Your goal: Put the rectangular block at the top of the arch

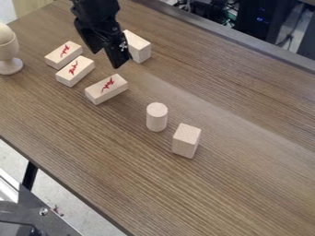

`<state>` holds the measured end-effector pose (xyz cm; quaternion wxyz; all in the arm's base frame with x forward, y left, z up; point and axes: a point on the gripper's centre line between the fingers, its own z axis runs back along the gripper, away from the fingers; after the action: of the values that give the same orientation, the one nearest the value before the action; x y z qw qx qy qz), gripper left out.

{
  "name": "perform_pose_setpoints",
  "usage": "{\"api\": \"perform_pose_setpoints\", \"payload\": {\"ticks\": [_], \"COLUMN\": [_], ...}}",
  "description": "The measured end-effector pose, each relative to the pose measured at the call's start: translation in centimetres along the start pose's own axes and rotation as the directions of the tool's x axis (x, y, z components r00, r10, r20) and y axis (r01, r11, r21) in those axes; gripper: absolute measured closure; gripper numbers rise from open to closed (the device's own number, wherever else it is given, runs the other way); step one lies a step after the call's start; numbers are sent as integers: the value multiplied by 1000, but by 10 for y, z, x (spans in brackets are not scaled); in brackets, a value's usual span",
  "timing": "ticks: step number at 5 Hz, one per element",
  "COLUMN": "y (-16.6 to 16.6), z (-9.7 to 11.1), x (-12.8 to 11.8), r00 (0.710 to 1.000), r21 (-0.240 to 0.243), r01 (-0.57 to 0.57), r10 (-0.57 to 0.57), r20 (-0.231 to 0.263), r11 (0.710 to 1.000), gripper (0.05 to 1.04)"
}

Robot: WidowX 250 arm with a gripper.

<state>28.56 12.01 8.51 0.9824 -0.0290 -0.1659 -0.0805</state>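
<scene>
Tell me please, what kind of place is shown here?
Probably a robotics lab: a black robot arm hangs over a table with wooden blocks, and beyond the table's far edge are cables and a dark case with blue lights.

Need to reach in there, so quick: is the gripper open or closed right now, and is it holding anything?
Gripper: open, its fingertips apart, holding nothing.

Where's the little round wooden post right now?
The pale wooden cylinder stands upright near the middle of the camera view. Its nearest neighbour is the plain pale wooden cube, just below it and to the right.
</scene>
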Motion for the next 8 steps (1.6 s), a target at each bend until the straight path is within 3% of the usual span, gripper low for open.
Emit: {"api": "perform_pose_setpoints", "payload": {"ticks": [1, 4, 8], "y": [-2, 0, 1], "z": [-13, -31, -44], "x": [-8, -27, -33], "r00": [999, 994, 993], "r21": [-30, -33, -10], "r01": [-15, 5, 18], "r10": [14, -9, -19], "r20": [-39, -112, -120], "r11": [999, 999, 1000], "gripper": [85, 85, 119]}}
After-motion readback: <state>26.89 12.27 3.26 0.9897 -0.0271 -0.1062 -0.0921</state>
